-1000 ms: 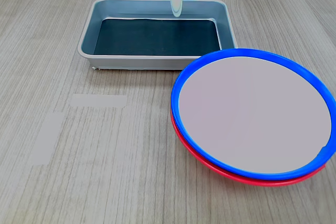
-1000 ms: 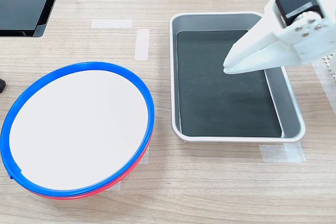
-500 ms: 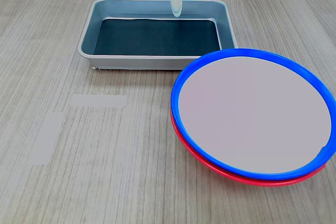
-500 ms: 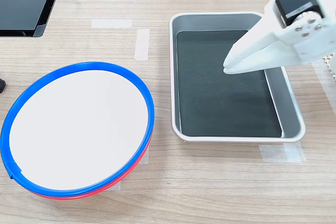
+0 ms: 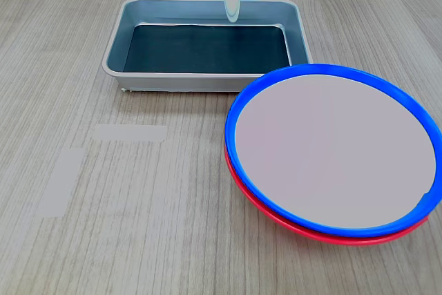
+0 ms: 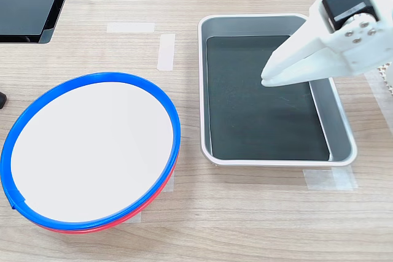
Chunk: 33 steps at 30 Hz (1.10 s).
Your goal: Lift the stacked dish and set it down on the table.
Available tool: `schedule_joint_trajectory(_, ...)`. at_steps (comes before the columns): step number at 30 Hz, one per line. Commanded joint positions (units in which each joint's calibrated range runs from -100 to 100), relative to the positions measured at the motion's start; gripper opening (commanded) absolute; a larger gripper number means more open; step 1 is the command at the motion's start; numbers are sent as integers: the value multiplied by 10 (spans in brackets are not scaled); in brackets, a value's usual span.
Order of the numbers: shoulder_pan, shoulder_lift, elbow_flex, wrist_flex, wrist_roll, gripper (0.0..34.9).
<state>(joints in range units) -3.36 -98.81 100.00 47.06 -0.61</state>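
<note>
The stacked dish [image 5: 335,150] [image 6: 92,151], a white plate with a bright blue rim, lies on top of a red-rimmed plate [image 5: 290,224] [image 6: 156,188] whose edge peeks out below it. Both rest on the wood-grain table [image 5: 152,226] [image 6: 245,219]. My white gripper [image 5: 232,13] [image 6: 265,80] hangs above the metal tray, well away from the plates. Its fingers are together and hold nothing.
A grey metal tray [image 5: 116,46] [image 6: 270,24] with a dark bottom stands beside the plates. Pale tape strips [image 5: 131,132] [image 6: 166,51] lie on the table. A black device [image 6: 31,1] sits at the second exterior view's top left.
</note>
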Motion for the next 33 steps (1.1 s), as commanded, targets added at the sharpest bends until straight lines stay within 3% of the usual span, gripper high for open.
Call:
schedule_joint_trajectory(1,1,-2,0,2,0,3)
schedule_joint_trajectory(19,-9,9,-4,-9,-5,3)
schedule_joint_trajectory(23,-21,137,-113,-38,30,2)
schedule_joint_trajectory(28,-37,417,-391,37,51,5)
schedule_joint_trajectory(33,-48,640,-624,129,63,85)
